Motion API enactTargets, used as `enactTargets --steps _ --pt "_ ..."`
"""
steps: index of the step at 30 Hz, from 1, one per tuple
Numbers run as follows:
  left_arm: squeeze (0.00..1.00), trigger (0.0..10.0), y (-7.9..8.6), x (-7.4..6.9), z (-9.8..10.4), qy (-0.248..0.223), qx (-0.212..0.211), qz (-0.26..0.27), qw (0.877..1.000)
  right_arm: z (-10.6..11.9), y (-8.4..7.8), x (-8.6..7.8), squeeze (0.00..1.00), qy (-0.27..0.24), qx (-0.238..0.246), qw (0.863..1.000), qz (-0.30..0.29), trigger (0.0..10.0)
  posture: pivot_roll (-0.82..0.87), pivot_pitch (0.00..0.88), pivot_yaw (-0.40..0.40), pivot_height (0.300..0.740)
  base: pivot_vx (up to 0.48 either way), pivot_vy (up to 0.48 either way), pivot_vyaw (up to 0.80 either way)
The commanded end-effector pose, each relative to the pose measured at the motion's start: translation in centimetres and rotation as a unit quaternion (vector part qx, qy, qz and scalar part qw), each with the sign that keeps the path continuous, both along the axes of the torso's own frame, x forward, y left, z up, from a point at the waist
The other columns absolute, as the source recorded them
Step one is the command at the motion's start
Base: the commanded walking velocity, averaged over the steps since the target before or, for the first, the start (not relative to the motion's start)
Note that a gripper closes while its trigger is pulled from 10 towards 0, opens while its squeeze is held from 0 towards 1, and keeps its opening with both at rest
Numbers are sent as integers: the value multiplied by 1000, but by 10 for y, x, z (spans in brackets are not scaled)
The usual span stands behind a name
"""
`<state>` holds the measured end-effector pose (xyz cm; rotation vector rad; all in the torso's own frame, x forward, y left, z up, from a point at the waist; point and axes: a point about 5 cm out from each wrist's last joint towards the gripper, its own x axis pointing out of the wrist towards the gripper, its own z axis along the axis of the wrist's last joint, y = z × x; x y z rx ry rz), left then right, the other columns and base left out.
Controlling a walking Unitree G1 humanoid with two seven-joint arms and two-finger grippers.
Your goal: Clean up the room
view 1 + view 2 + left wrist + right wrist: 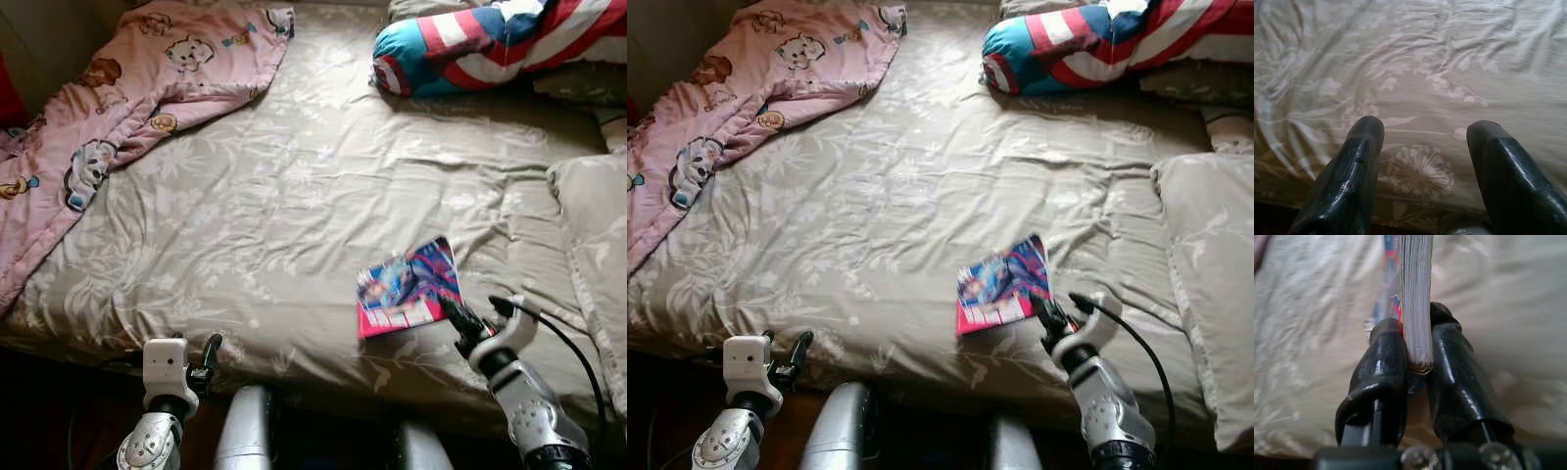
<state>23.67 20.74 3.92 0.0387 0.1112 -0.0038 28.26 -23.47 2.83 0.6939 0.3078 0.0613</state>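
Observation:
A colourful magazine (409, 287) with a pink lower edge hangs just over the beige flowered bed sheet (294, 196) near the front right. My right gripper (457, 315) is shut on its corner. In the right wrist view both black fingers (1378, 362) pinch the white page edges of the magazine (1416, 298). My left gripper (208, 364) sits low at the bed's front edge, left of centre. The left wrist view has its two fingers (1359, 161) spread open over the sheet (1425, 73) with nothing between them.
A pink cartoon-print blanket (118, 108) lies bunched over the bed's far left. A red, white and blue striped cushion (470, 44) rests at the far right, and a beige pillow (598, 225) lies along the right edge. The bed's front edge drops to dark floor.

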Motion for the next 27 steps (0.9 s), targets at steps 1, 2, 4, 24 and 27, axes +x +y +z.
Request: enactTargets --steps 1,2,4,24,27 --pt "0 10000 3 -7 -4 18 16 -8 1000 1 -10 0 0 -4 -9 1000 -25 10000 79 275 55 646 0 0 0" --pt "0 10000 3 -7 -4 20 19 -12 1000 -2 -15 -2 0 6 -7 999 -46 10000 79 275 55 646 0 0 0" --pt "0 10000 3 -8 -4 23 25 -18 999 -11 -22 -8 0 27 9 996 -79 10000 90 283 70 646 0 0 0" --pt "0 10000 6 -8 0 33 47 -45 997 -35 -35 -28 0 77 -4 991 -109 10000 104 306 107 646 0 0 0" --pt "0 10000 5 -7 0 34 47 -48 997 -33 -38 -26 0 73 -8 991 -110 10000 105 306 108 646 0 0 0"
